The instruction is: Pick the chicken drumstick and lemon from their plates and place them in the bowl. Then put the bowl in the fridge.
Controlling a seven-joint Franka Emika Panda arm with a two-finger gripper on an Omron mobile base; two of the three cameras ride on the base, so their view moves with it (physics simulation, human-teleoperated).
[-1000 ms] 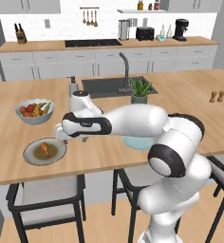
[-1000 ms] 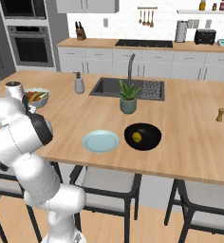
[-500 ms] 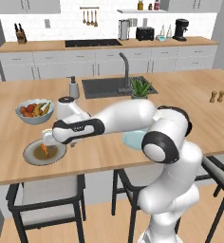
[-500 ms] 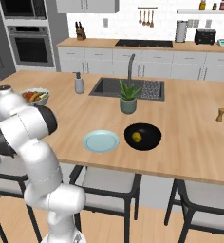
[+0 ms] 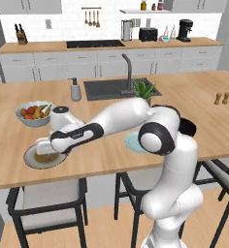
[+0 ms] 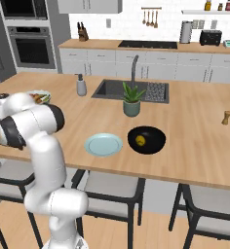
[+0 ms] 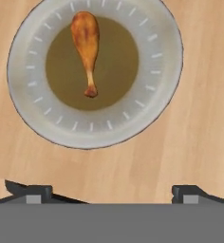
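Poised over the drumstick — gripper spread wide
Lying on grey plate; lemon in bowl

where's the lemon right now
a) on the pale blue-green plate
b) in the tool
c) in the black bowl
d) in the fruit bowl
c, the right base view shows the lemon lying inside the black bowl, beside the bare pale blue-green plate.

Wood island counter, inset sink, black stools, white cabinets.
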